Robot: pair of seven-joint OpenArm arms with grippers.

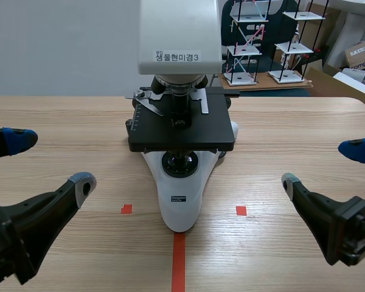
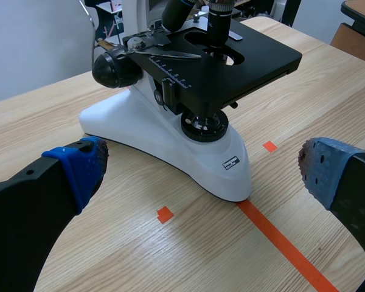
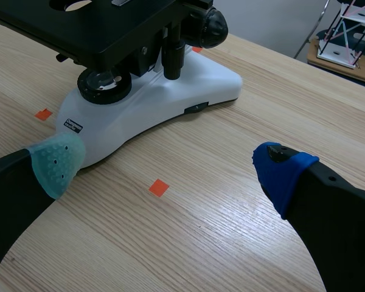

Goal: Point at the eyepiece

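None of the three views showed the eyepiece itself: the microscope (image 1: pixel 182 140) stood at the middle of the scene view, and its white head (image 1: pixel 179 36) ran out past the top edge of the frame, so the eyepiece, by my judgement, sat somewhere above that edge, on or behind the head. Which way its tube leaned could not be told. Below the head came the black stage (image 1: pixel 181 131) and then the white base (image 1: pixel 181 194), whose narrow end pointed toward the bottom middle of the frame, over the orange-red tape line. The left gripper (image 1: pixel 53 160) lay low at the lower left of the frame and the right gripper (image 1: pixel 321 165) low at the lower right, each with its fingers spread wide and nothing between them, each well apart from the base on the wooden table (image 1: pixel 280 121). They flanked the microscope about evenly, so neither arm looked clearly nearer. From either one the target lay inward toward the frame's middle and steeply upward, higher than the stage and the head's underside; I judged that a pointing move would be mostly a lift, then a turn toward the top centre.
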